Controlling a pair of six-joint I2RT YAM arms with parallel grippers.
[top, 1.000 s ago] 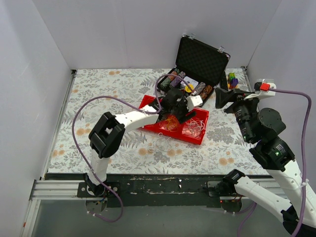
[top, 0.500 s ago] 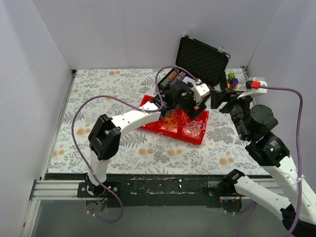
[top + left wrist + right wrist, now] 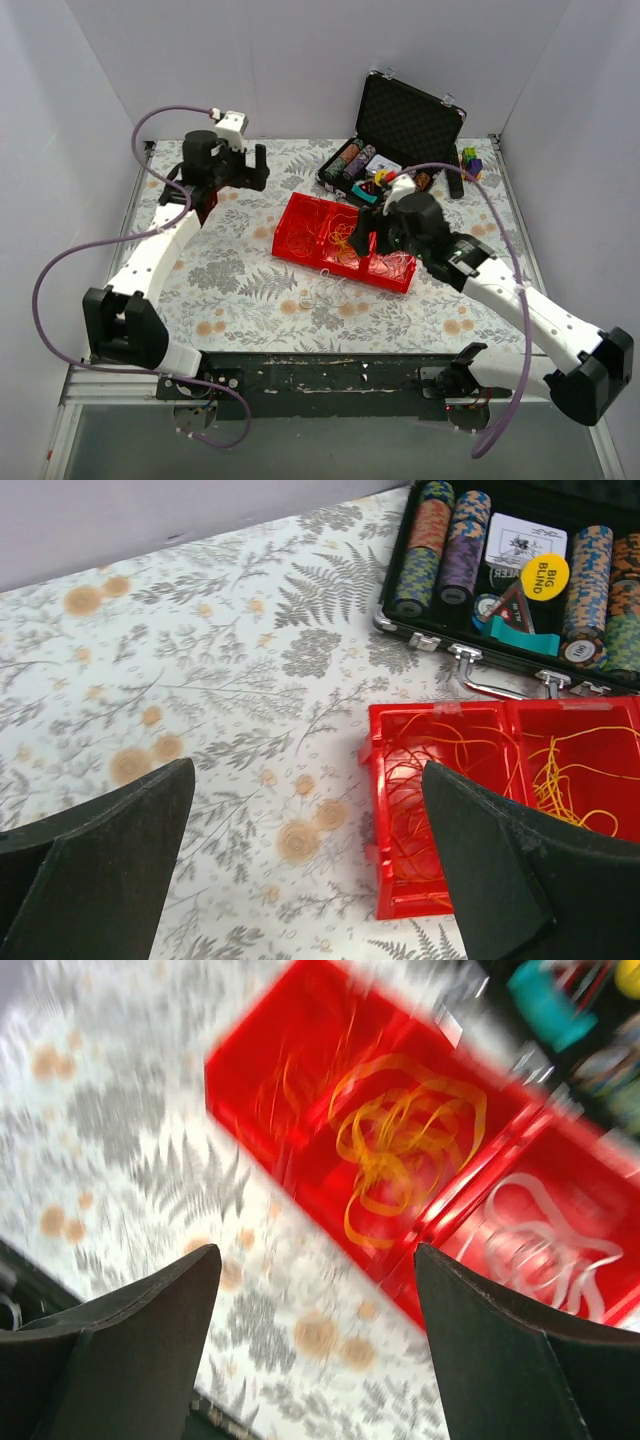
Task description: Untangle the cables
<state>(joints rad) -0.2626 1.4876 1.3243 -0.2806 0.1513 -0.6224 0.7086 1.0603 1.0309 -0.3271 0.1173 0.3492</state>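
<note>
From above, the left gripper point(image 3: 252, 172) hangs at the far left corner of the table point(image 3: 200, 290), well apart from the red tray point(image 3: 300, 222), probably to leave room. The right gripper point(image 3: 355, 238) hovers over the tray, right of centre, where the cables point(image 3: 342, 228) lie.

Left wrist view: jaws spread, nothing held, orange strands in 2 compartments.

Right wrist view, blurred: jaws wide and empty above an orange tangle, likely its next pick.

The red tray point(image 3: 375, 770) is glossy moulded plastic, the bench point(image 3: 230, 280) wears a matt floral print, the case point(image 3: 410, 120) at the tray's one o'clock has shiny metal latches point(image 3: 425, 640), and the left end effector point(image 3: 307, 770) is matt black.
</note>
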